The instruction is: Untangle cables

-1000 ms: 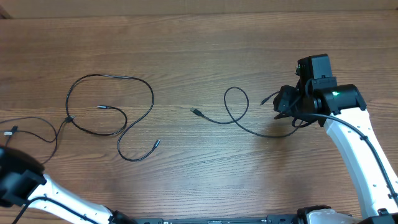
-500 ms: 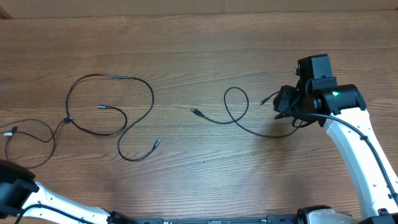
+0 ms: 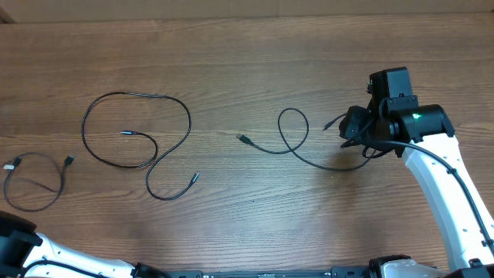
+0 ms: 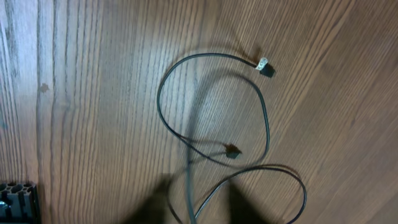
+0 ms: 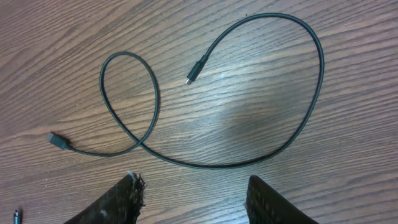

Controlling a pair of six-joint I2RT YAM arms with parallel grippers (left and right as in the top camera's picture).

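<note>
Three thin black cables lie apart on the wooden table. The small left cable point(image 3: 61, 182) is a loose loop whose plug ends point(image 3: 69, 161) rest near each other; its white-tagged plug point(image 4: 266, 67) shows in the left wrist view. My left gripper point(image 4: 199, 208) hangs over this cable point(image 4: 159, 99), fingers apart, with a blurred strand running between them. The middle cable point(image 3: 135, 94) curls in a big S. My right gripper point(image 3: 353, 127) hovers open at the right end of the right cable point(image 3: 309, 161), and nothing is between its fingers point(image 5: 127, 199) above the cable point(image 5: 211, 165).
My left arm point(image 3: 19, 239) fills the bottom left corner and the right arm point(image 3: 440, 185) runs down the right side. The table's far edge point(image 3: 247, 17) lies along the top. A dark ribbed block point(image 4: 15, 194) sits at the lower left of the left wrist view.
The small left cable has come apart from the middle cable and its plug end slid left. My left arm drew back toward the corner and its fingers parted. The right arm stayed still.
</note>
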